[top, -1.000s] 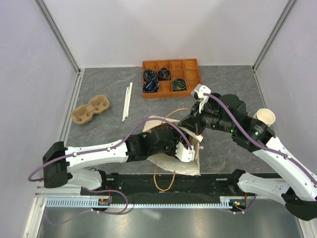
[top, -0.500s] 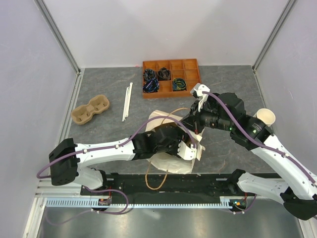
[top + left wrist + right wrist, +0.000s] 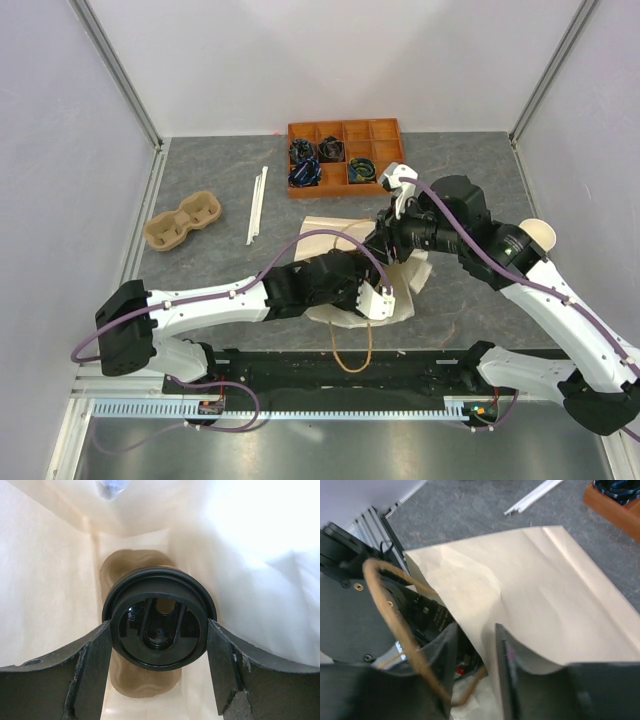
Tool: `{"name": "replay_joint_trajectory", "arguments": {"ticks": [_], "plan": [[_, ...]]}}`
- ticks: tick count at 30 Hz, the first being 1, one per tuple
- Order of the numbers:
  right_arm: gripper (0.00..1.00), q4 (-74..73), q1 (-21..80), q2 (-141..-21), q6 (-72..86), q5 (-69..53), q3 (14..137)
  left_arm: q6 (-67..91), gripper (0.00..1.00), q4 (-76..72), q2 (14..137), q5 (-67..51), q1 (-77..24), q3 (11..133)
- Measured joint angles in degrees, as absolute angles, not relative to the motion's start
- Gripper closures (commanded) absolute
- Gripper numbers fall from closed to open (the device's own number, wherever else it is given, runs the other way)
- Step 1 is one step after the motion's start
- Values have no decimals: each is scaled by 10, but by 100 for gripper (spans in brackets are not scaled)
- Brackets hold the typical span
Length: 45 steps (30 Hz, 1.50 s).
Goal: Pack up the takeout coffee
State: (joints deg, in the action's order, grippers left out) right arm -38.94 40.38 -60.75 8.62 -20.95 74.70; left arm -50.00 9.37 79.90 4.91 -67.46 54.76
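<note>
From above, the left arm (image 3: 220,300) reaches into the white paper bag (image 3: 335,228) at mid-table, and the right arm (image 3: 530,280) bends down to the bag's far edge; the coffee is hidden here

Left wrist view: inside the bag, the left gripper (image 3: 159,630) is clamped on the takeout coffee (image 3: 158,615), one finger pressed to each side of its black lid

Right wrist view: the right gripper (image 3: 475,635) stands parted, the bag's paper edge between its fingers, a twine handle (image 3: 395,615) just beside
</note>
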Motion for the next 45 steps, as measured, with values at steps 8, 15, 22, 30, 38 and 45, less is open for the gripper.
{"name": "replay_joint_trajectory", "arguments": {"ticks": [8,15,22,30,38,45], "plan": [[36,-427,403,-625,42,-199,751,-500,83,93,795,40,-668,546],[28,-435,403,-628,-11,-166,762,-500,83,95,795,32,-661,540],[37,-434,403,-628,-83,-166,761,-500,83,95,794,24,-653,540],[100,-428,403,-630,-135,-173,737,-500,83,98,792,24,-649,540],[100,-416,402,-627,-87,-198,737,-500,83,107,784,24,-649,540],[100,-419,402,-628,-17,-211,745,-500,83,112,777,24,-649,543]]}}
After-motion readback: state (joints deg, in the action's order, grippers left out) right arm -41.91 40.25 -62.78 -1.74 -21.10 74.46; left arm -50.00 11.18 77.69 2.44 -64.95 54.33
